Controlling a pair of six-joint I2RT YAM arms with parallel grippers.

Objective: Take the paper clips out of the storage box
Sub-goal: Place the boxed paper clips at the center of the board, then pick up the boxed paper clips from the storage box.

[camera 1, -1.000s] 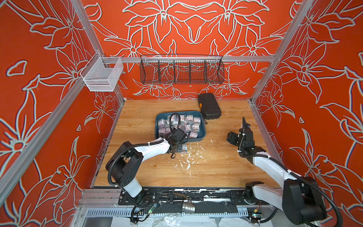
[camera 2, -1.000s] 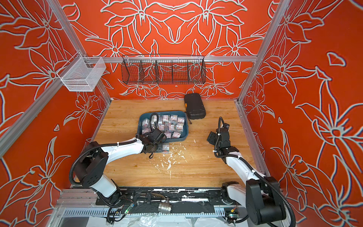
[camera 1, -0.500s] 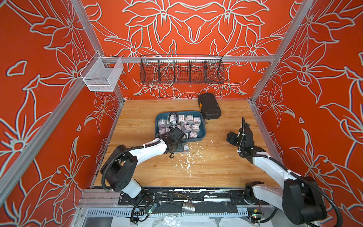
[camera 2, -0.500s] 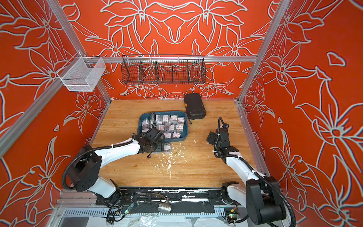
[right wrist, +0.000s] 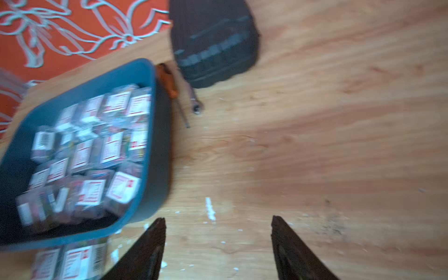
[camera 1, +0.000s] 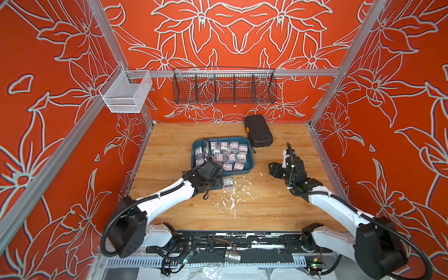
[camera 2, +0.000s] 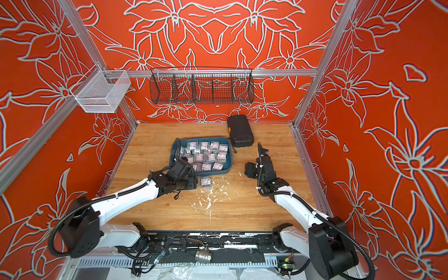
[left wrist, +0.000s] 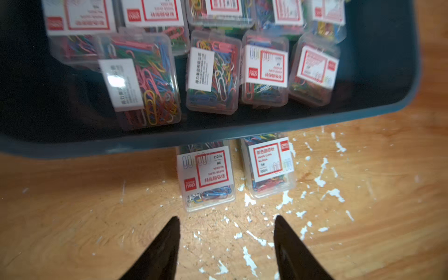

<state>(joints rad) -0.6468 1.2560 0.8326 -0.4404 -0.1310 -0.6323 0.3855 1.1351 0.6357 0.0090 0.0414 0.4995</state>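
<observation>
Left gripper [left wrist: 226, 219]: jaws wide, nothing between them. It sits low over the table [left wrist: 72, 206], just short of two packs of paper clips [left wrist: 206, 177] that lie outside the storage box [left wrist: 218, 138], just beside its near wall. The rest of the packs fill the storage box, mid-table. Right gripper [right wrist: 217, 219]: wide, empty, over bare wood to the right of the storage box. Black case [camera 1: 258, 132] sits near its far right corner.

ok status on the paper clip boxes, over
Left gripper open, empty, near two boxes on the table beside the tray. Right gripper open, empty, over the table. Other boxes in the tray. Screwdriver beside it, not blocking.
</observation>
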